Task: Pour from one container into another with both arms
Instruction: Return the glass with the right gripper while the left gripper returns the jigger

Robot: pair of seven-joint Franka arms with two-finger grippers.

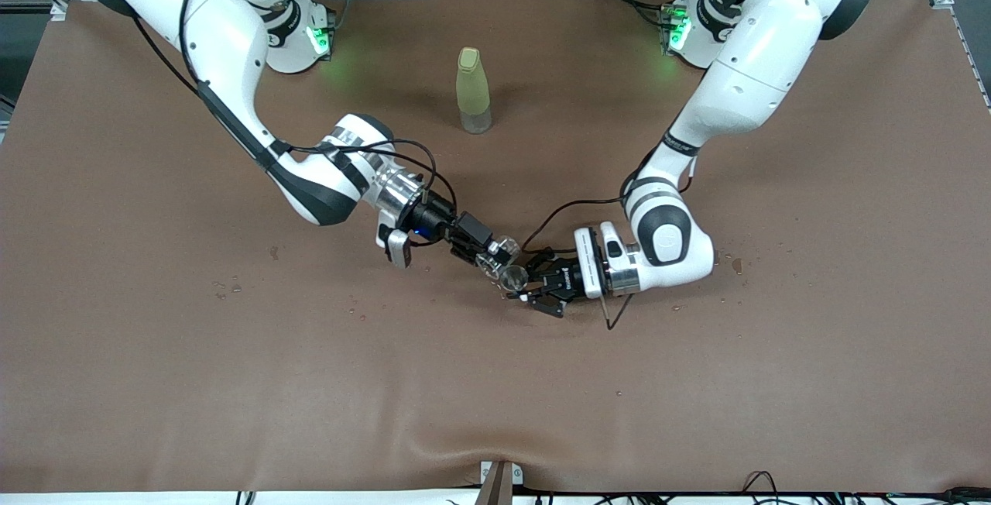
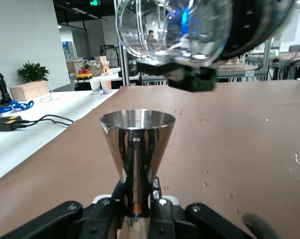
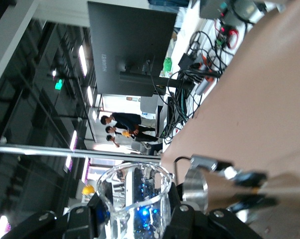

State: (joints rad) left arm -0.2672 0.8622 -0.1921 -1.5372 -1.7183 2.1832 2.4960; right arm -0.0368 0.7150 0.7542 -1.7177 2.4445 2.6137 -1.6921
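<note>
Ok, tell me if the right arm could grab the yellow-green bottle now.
Probably not yet: the right gripper is shut on the clear cup, tipped over the metal jigger. The bottle itself stands unobstructed.

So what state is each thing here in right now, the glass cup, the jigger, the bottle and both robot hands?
Tiny clear stemless glass cup: held tipped above the metal jigger.
Tiny shiny metal double-cone jigger: upright, held by its waist.
Tall yellow-green bottle: upright on the table, capped, untouched.
Right tool: shut on the cup.
Left tool: shut on the metal jigger.
Brown table: spotted with droplets.
</note>
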